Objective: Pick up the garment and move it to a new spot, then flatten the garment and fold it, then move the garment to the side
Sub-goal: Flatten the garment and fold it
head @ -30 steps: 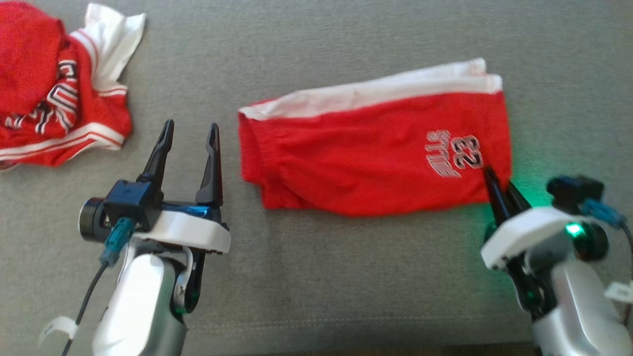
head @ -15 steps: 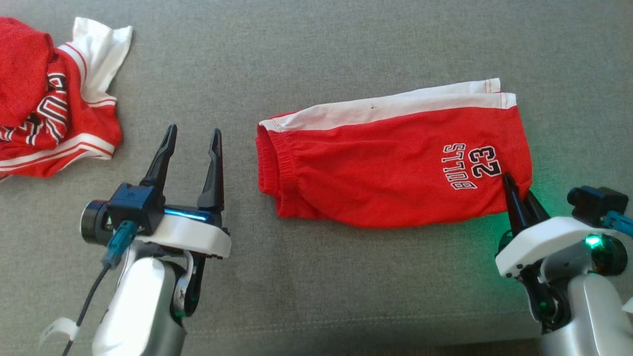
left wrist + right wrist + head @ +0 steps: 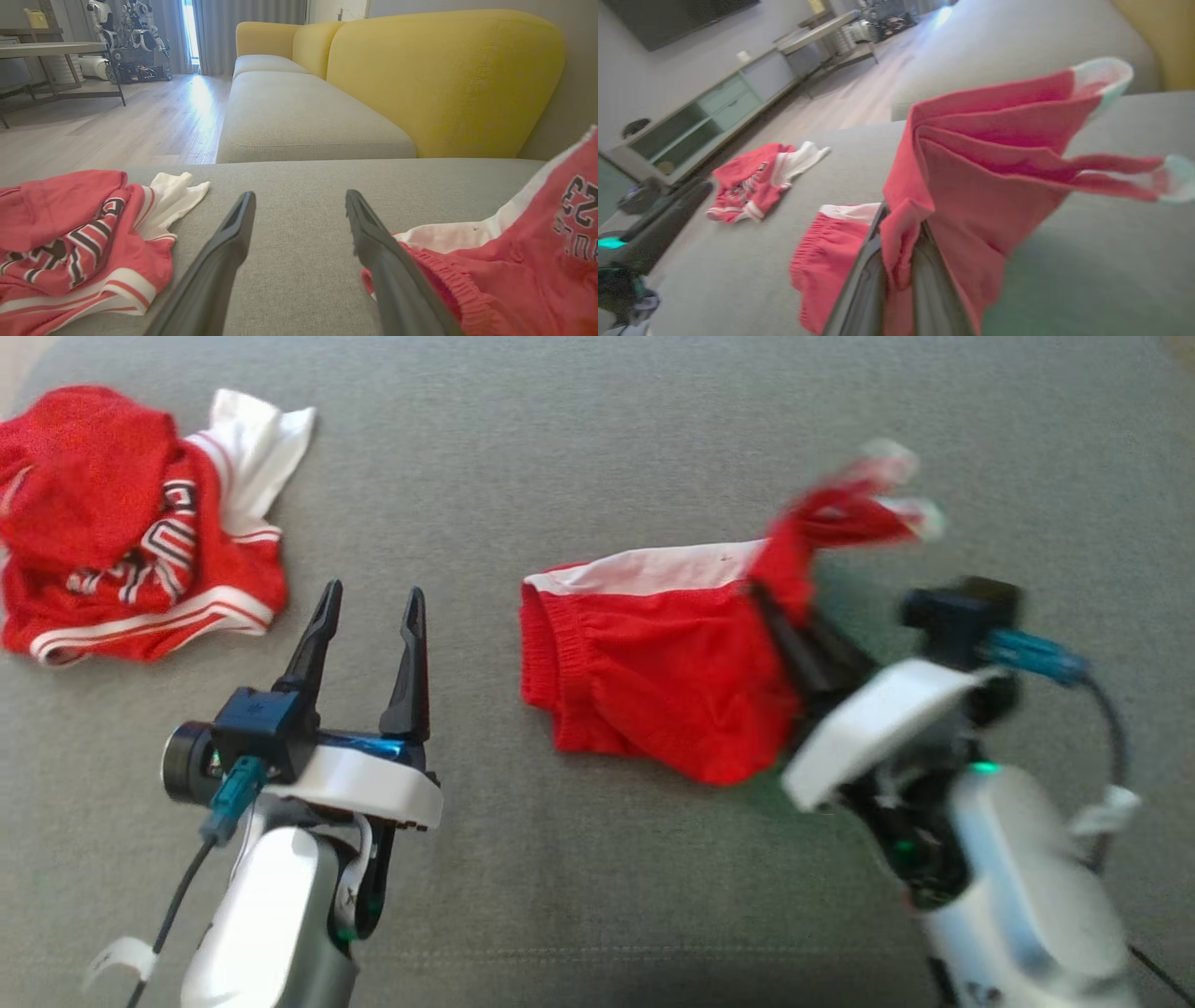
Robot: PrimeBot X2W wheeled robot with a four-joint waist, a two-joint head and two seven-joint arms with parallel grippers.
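On the grey woven sofa cushion (image 3: 597, 429), the red fabric shorts with a white side stripe (image 3: 653, 663) are noted half raised: waistband end resting, leg end lifted. A crumpled red-and-white jersey (image 3: 140, 551) lies well apart, leftward. The right gripper (image 3: 767, 607) is clamped on the leg hem; the left gripper (image 3: 372, 607) is spread wide, empty, near the waistband. Fold judged under way: hem to be carried low across, edges matched before release.

**Left gripper between two red garments**

Looking along the left gripper (image 3: 300, 193), jaws spread wide over the grey cushion (image 3: 299, 280). At view's left, a crumpled red-and-white jersey (image 3: 70, 242); at right, red shorts (image 3: 514, 275) with a raised numbered edge. Behind, a yellow sofa back (image 3: 444, 79).
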